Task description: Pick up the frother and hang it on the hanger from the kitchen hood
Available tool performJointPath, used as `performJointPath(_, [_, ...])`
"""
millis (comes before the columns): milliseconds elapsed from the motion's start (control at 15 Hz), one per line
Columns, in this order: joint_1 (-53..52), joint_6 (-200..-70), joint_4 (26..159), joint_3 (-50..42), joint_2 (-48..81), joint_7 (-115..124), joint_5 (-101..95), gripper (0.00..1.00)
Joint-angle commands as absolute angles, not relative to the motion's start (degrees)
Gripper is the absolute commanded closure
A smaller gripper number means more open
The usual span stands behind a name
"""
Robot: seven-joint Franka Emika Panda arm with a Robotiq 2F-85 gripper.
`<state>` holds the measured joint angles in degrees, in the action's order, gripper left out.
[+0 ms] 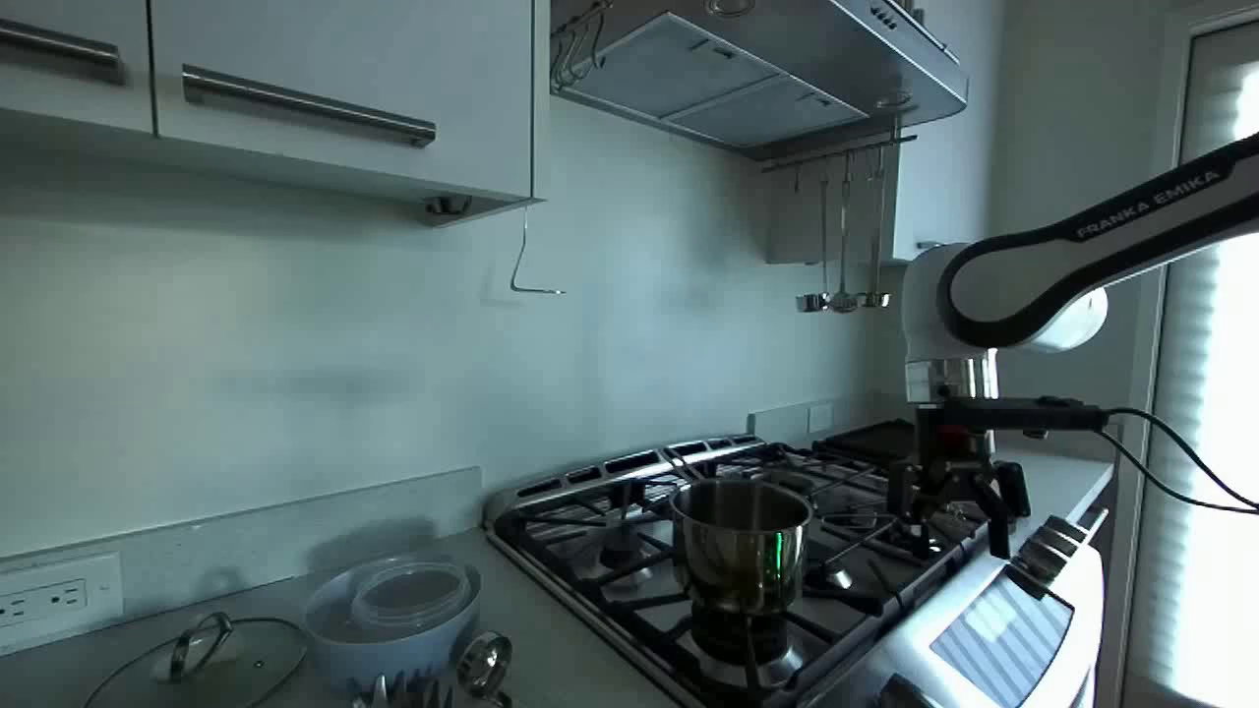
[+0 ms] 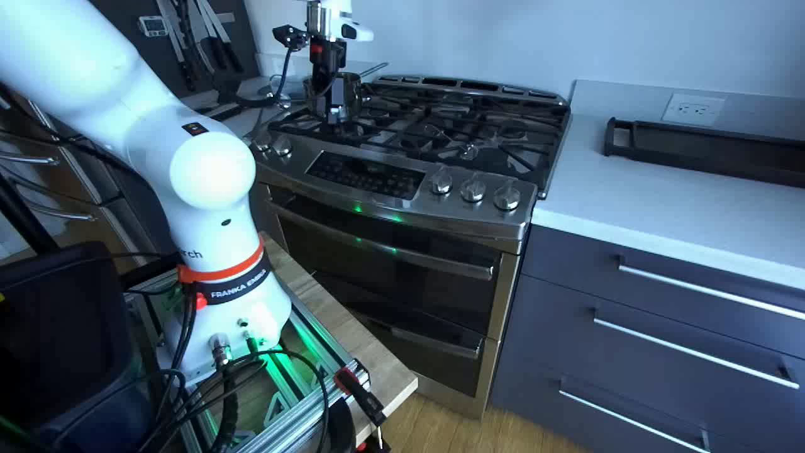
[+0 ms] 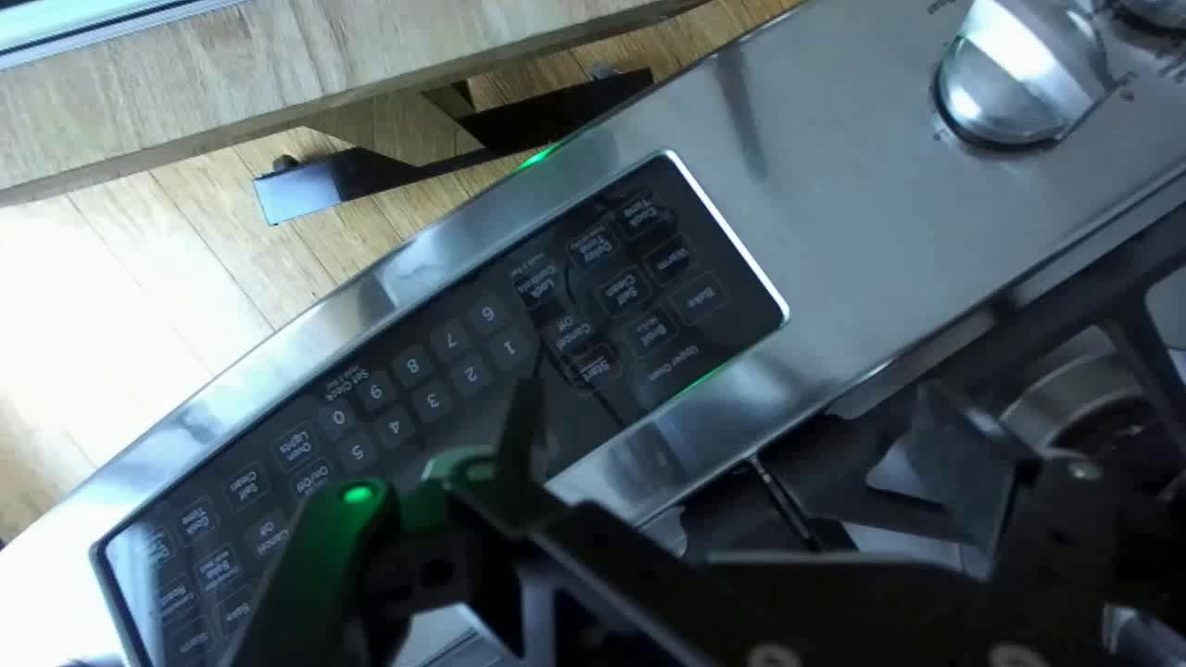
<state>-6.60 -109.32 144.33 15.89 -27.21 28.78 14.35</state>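
Boxy metal hood; black claw.

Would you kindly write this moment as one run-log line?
black two-fingered gripper: open, above front of stainless stove | round steel pot: on stove | grey metal hood: above stove | frother: not clearly identifiable
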Motion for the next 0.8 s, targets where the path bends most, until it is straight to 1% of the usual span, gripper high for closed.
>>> performJointPath(0, [-6.97, -109.28, 144.29, 15.52, -27.14, 28.92, 14.17, 0.00])
performJointPath(400, [-6.23, -108.49, 143.97, 15.76, -27.75, 30.24, 12.63, 0.00])
performJointPath(733, [-2.31, -106.70, 142.09, 11.82, -31.27, 35.59, 14.12, 0.00])
